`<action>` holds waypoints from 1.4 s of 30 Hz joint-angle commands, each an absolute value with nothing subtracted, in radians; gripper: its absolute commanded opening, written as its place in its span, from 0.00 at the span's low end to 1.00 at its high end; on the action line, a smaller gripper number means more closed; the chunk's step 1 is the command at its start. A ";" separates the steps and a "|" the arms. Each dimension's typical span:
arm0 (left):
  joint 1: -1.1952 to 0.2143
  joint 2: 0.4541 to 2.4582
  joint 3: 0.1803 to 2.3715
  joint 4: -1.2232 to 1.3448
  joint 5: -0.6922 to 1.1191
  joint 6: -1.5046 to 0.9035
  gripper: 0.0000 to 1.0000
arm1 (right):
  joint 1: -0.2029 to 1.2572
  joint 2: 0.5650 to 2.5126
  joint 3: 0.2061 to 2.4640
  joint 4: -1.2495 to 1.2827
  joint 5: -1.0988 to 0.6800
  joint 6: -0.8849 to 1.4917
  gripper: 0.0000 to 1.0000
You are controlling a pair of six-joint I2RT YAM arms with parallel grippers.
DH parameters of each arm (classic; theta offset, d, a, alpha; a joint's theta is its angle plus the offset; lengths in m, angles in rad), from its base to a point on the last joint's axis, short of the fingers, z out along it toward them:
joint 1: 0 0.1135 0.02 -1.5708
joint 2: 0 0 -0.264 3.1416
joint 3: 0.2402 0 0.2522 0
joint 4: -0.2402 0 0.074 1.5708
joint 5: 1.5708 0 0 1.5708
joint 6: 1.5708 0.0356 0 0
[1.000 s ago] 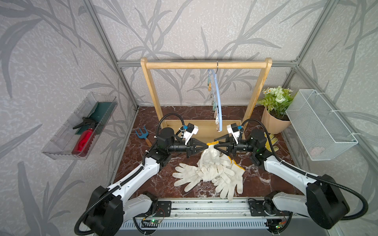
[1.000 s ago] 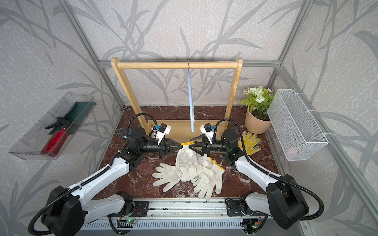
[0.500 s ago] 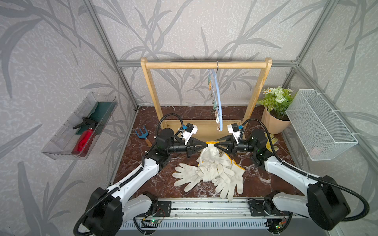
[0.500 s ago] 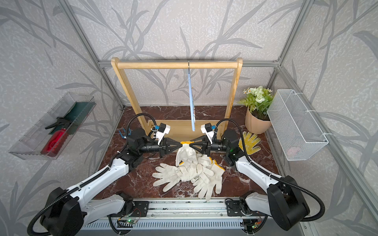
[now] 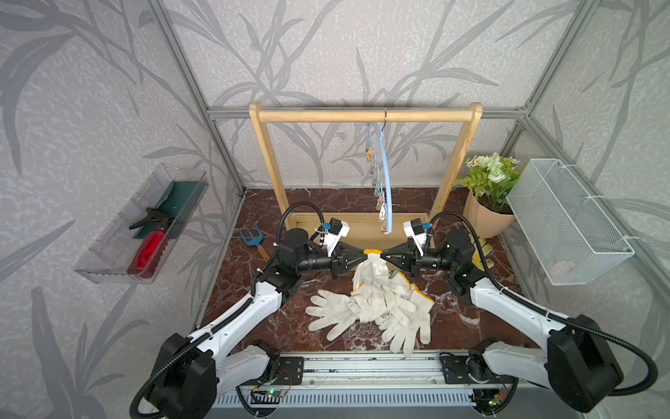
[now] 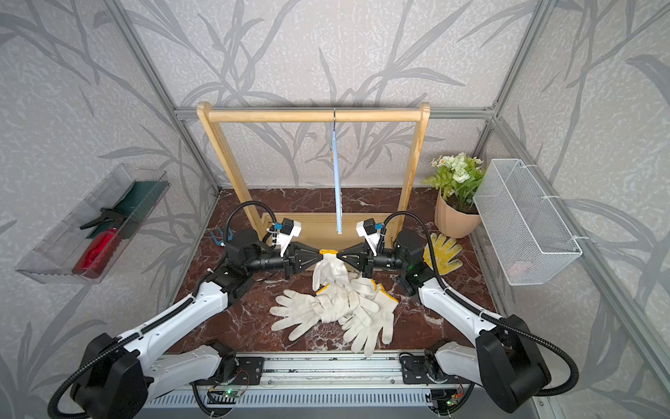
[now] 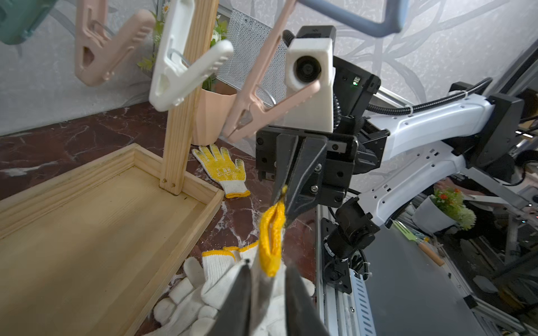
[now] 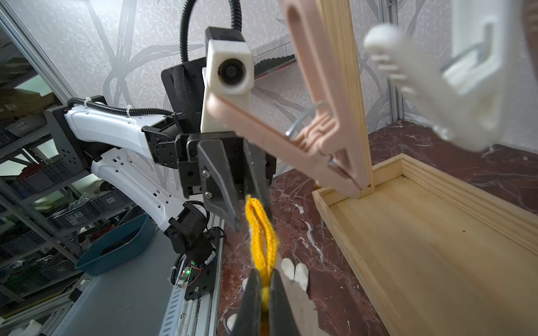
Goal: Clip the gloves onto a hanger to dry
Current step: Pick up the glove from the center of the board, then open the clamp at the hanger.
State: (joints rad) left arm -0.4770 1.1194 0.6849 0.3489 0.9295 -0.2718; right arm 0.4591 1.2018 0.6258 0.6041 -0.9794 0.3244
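At mid-table, at 6 o'clock of the hanger [image 5: 386, 174], the two grippers meet nose to nose! The right gripper [image 8: 263, 279], in from 3 o'clock, is clamped tight on the yellow cuff [image 8: 260, 232] of one glove [image 5: 371, 270]. The left gripper [image 8: 251, 219], in from 9 o'clock, has its jaws parted around the cuff's other end. The glove dangles down onto the pile of gloves [image 5: 384, 312] at its 6 o'clock. The hanger hangs from the wooden rack [image 5: 362, 116], with its clips [image 5: 376, 181] in a row.

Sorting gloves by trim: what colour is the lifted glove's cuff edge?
Yellow cuff edge on the off-white lifted glove, clearest in the right wrist view.
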 commanded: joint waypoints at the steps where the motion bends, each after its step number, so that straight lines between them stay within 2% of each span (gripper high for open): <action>1: -0.478 1.091 0.709 0.273 0.759 -0.194 0.48 | 0.465 1.152 0.650 0.415 -0.890 0.203 0.00; 7: -0.449 1.109 0.731 0.261 0.360 -0.182 0.82 | 0.455 1.117 0.674 0.170 -0.698 0.067 0.00; 10: -0.397 1.170 0.790 0.259 0.329 -0.174 0.86 | 0.439 1.133 0.703 0.103 -0.631 0.040 0.00; 17: -0.283 1.381 0.947 0.353 0.468 -0.070 0.86 | 0.381 1.217 0.781 0.054 -0.583 0.025 0.00; 24: -0.273 1.608 1.131 0.444 0.602 0.106 0.82 | 0.367 1.349 0.930 0.005 -0.487 -0.003 0.00; 29: -0.272 1.739 1.267 0.489 0.583 0.104 0.78 | 0.362 1.447 1.058 -0.017 -0.434 -0.007 0.00; 42: -0.272 2.018 1.609 0.521 0.358 0.153 0.75 | 0.328 1.684 1.397 -0.077 -0.353 -0.011 0.00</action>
